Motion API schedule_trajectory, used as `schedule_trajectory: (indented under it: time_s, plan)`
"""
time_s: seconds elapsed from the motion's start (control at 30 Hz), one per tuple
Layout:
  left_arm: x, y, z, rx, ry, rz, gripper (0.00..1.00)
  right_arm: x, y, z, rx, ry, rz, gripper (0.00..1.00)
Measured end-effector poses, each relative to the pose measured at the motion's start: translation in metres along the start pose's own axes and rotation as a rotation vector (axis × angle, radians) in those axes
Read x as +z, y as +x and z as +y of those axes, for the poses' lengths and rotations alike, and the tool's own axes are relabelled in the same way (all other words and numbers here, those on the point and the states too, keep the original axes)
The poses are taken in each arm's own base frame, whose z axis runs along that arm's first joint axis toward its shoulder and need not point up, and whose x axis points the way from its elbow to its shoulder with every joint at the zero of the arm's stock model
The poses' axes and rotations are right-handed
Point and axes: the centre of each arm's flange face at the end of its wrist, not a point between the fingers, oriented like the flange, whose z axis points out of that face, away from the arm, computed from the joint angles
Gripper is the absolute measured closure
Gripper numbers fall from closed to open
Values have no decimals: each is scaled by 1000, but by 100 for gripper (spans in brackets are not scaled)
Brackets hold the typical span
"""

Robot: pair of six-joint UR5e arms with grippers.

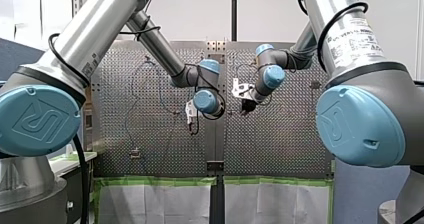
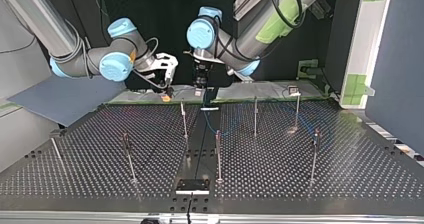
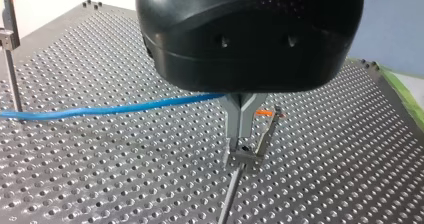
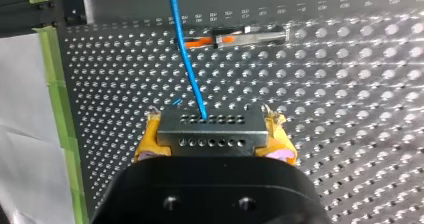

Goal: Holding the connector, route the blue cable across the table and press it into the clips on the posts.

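- My right gripper (image 4: 215, 130) is pinching the connector (image 4: 210, 134) between its yellow pads (image 4: 147, 141), one pad on each end. The hold is looking square.
- The blue cable (image 4: 186, 54) is leaving the connector's far face and running out over the worktop (image 4: 350, 109). It is passing a post (image 4: 260, 32) that is carrying an orange clip (image 4: 196, 43).
- My left gripper (image 3: 239, 126) is hanging just above another post's clip (image 3: 243, 155), with its metal fingers (image 3: 235, 119) pressed together. The cable is reaching them from the side, but I cannot tell whether it is being nipped there.
- Judgement: the step in hand is seating the cable in this clip.
- Doing it well is meaning a firm connector hold, a lightly taut line laid over the clip's slot, and a straight downward press.
- A sideways shove is likely bending the thin post.
- Materials: the cable is looking thin, smooth and limp, lying low over the worktop.
- The connector is showing as a flat grey metal block with two rows of small holes.
- The posts are showing as slender steel rods, and the worktop as dull perforated plate.
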Motion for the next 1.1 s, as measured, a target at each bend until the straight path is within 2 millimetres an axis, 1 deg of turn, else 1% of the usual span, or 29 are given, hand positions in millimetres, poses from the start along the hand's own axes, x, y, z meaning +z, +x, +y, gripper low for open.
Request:
schedule_trajectory:
  time_s: [0.03,0.17,0.27,0.53,0.67,0.7,0.73,0.87,0.97,1.1]
  plan:
    - [1,0,0,-3,3,-3,95,0,-3,1,1,-2,-1,100]
    - [4,0,2,-20,8,-9,95,0,-9,7,11,-10,0,100]
    - [9,6,3,-23,7,-4,95,1,-11,14,24,-19,9,100]
    - [30,21,-2,-28,22,-2,95,6,-4,30,52,-32,65,100]
    - [35,22,-4,-36,31,-7,95,8,-2,33,62,-31,84,100]
    - [36,21,-3,-40,33,-9,95,9,-1,35,68,-31,91,100]
    - [37,21,-2,-43,33,-10,93,10,0,37,76,-29,100,100]
    - [41,20,2,-52,34,-11,93,14,2,40,98,-10,128,100]
    - [43,22,4,-58,40,-8,93,21,-3,42,105,-2,134,100]
    - [50,33,3,-58,50,5,93,29,-14,45,111,-1,124,100]
